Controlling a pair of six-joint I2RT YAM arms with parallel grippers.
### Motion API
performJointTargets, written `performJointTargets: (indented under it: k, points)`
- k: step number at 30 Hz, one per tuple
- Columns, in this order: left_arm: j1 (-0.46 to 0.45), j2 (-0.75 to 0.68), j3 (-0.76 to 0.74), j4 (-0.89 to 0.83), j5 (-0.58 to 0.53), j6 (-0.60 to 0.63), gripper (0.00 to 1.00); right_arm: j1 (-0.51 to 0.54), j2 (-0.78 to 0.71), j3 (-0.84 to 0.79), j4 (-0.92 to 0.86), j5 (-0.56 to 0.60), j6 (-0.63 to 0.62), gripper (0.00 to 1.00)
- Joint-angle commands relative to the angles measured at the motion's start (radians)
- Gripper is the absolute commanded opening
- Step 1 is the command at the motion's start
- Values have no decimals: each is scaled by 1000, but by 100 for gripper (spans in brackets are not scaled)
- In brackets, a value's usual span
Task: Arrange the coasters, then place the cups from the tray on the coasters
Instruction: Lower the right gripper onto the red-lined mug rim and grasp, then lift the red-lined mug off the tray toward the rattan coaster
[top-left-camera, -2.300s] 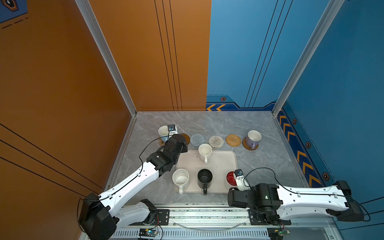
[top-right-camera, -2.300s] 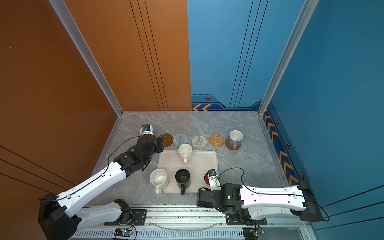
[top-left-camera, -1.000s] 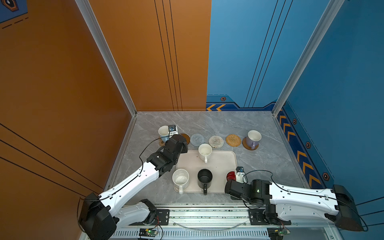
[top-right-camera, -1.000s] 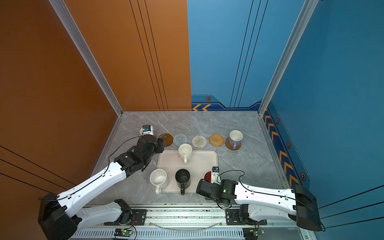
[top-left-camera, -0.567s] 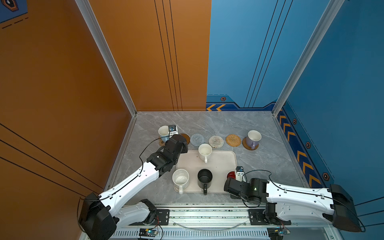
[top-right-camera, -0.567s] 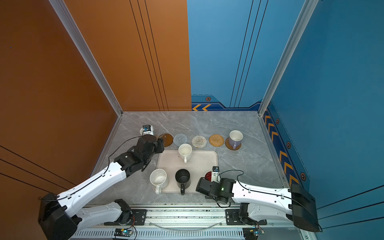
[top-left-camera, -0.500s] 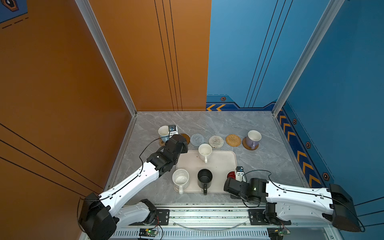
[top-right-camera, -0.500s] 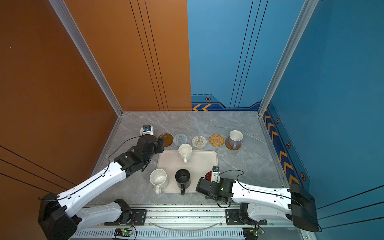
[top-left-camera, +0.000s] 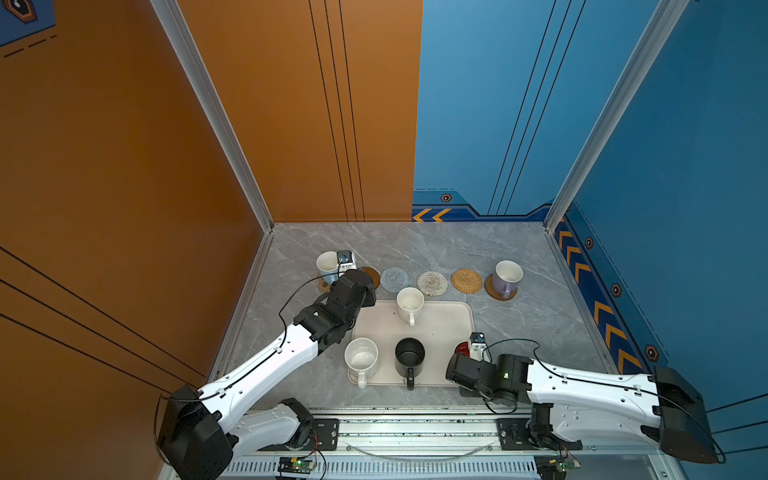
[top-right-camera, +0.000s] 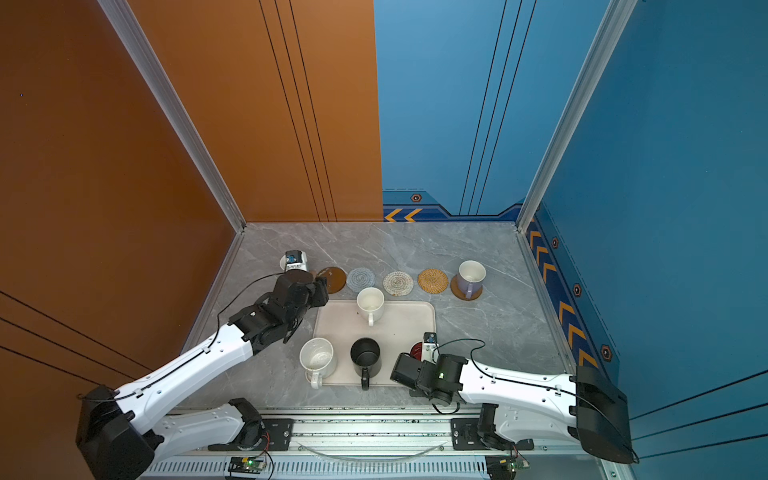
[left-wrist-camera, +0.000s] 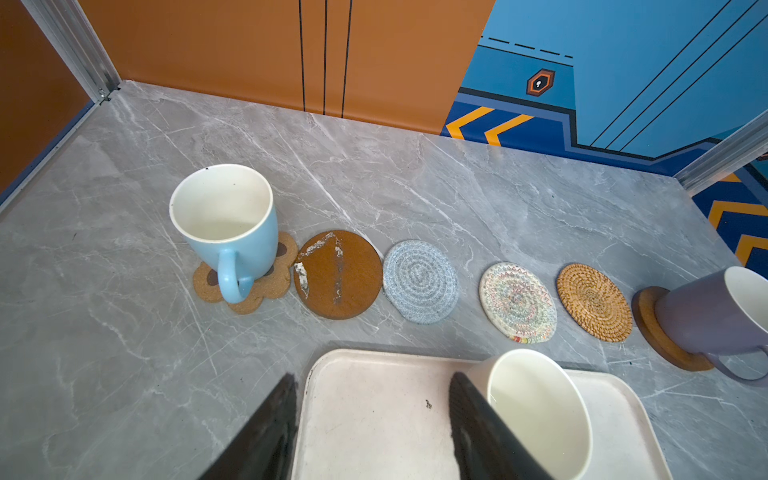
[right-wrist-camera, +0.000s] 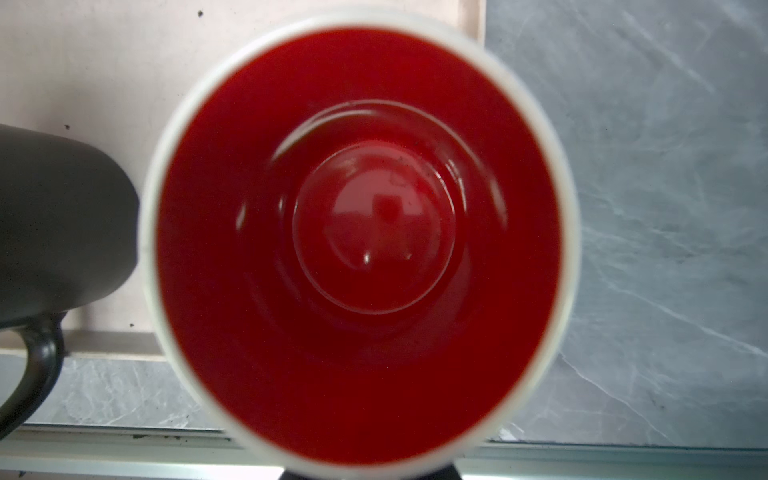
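Six coasters lie in a row behind the tray. The light blue cup stands on the paw coaster. The lavender cup stands on a brown disc. Bare are the other brown disc and the grey-blue, white woven and rattan coasters. On the tray are the cream, speckled, black and red-inside cups. My left gripper hangs open over the tray's far left corner. My right gripper is at the red-inside cup, its jaws hidden.
Orange and blue walls enclose the grey marble table on three sides. The metal rail carrying both arm bases runs along the front edge. The black cup's handle sticks out over the tray's near rim, close to the red-inside cup.
My right arm has shifted a little to the left and settled at the red-inside cup on the tray's near right corner. The left arm and all other cups have stayed put.
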Motion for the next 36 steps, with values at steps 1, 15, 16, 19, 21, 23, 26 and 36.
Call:
performJointTargets:
  k: [1, 15, 16, 19, 21, 23, 26, 36]
  points:
    - [5, -22, -20, 7, 2, 4, 59, -14, 20, -1, -38, 16, -15, 23]
    - [12, -49, -41, 17, 1, -5, 60, -32, 40, 11, -39, 21, -35, 13]
    - [11, -50, -43, 17, 1, -7, 60, -34, 39, 12, -38, 19, -37, 10]
    - [13, -53, -45, 18, 0, -7, 60, -39, 40, 17, -50, 21, -43, 0]
    - [13, -57, -47, 19, -1, -9, 59, -41, 37, 24, -66, 26, -48, 0]
    - [13, -60, -49, 19, 0, -8, 59, -43, 32, 32, -80, 32, -56, 0]
    - [14, -64, -52, 21, -2, -8, 60, -44, 25, 56, -112, 46, -74, 0]
    - [17, -76, -63, 21, -3, -10, 60, -59, 39, 140, -170, 81, -159, 0]
